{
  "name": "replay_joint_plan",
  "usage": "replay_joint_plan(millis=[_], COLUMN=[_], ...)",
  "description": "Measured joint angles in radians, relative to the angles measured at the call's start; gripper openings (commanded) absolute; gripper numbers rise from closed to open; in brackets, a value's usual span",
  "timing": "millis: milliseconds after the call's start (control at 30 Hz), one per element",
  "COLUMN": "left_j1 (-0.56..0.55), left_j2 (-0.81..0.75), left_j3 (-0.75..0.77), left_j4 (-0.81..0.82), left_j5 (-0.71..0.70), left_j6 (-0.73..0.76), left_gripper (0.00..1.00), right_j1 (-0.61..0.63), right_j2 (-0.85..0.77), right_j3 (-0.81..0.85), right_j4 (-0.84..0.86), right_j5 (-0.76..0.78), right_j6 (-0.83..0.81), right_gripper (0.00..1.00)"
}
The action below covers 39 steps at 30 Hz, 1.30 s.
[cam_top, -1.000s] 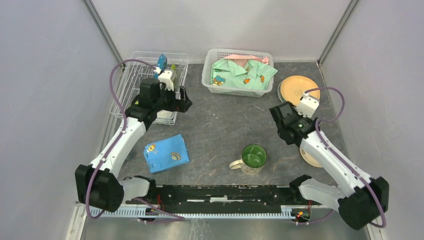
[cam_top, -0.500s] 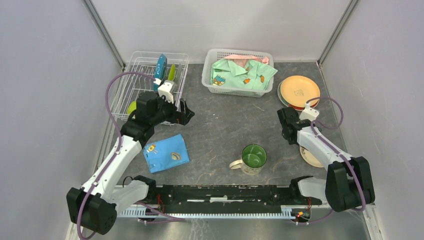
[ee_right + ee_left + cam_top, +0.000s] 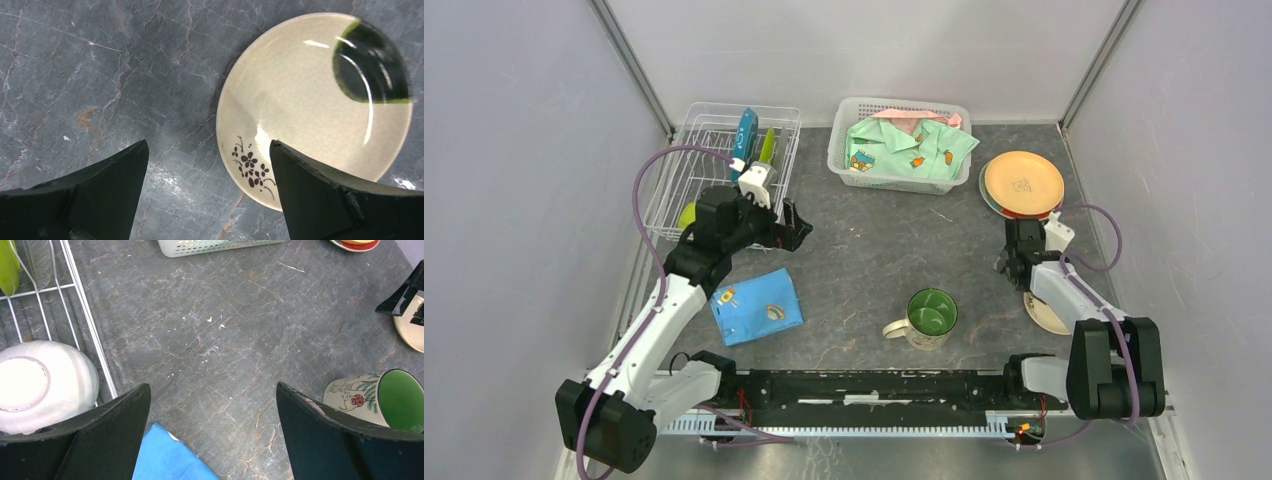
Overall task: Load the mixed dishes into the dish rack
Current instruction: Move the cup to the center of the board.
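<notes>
The white wire dish rack (image 3: pixel 709 165) stands at the far left. It holds an upright blue plate (image 3: pixel 745 130), a lime-green plate (image 3: pixel 768 146) and an upturned white bowl (image 3: pixel 40 385). My left gripper (image 3: pixel 790 225) is open and empty just right of the rack, above bare table (image 3: pixel 212 390). The green-lined mug (image 3: pixel 929 318) stands near the middle front and also shows in the left wrist view (image 3: pixel 385 400). An orange plate on a red one (image 3: pixel 1022 183) lies far right. My right gripper (image 3: pixel 1016 268) is open and empty, straddling the left rim of the cream plate (image 3: pixel 310 100).
A white latticed basket with green clothing (image 3: pixel 904 145) sits at the back centre. A folded blue cloth (image 3: pixel 756 307) lies front left, its corner below my left fingers (image 3: pixel 170 460). Grey walls close in on both sides.
My right arm has pulled back from beside the orange plate and come down over the cream plate. My left gripper has drawn back out of the rack, open.
</notes>
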Motion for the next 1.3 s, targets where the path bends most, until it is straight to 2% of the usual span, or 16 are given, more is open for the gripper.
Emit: replay_joint_plan(millis=[167, 533, 700, 867, 1300], left_j1=[-0.001, -0.001, -0.001, -0.001, -0.001], left_j2=[0.0, 0.0, 0.0, 0.0, 0.0], left_j3=[0.0, 0.0, 0.0, 0.0, 0.0], left_j4=[0.0, 0.0, -0.001, -0.001, -0.001], left_j5=[-0.007, -0.014, -0.017, -0.018, -0.047], left_j6=[0.0, 0.0, 0.0, 0.0, 0.002], left_gripper=[1.0, 1.0, 1.0, 1.0, 1.0], right_j1=[-0.04, -0.043, -0.043, -0.034, 0.2], right_j2=[0.0, -0.074, -0.099, -0.131, -0.098], right_j3=[-0.05, -0.089, -0.138, -0.171, -0.152], right_j4=[0.085, 0.221, 0.297, 0.361, 0.447], right_j5=[-0.098, -0.293, -0.432, -0.564, -0.664], right_j6=[-0.068, -0.173, -0.208, -0.21, -0.183], right_gripper=[0.94, 0.84, 0.75, 0.73, 0.74])
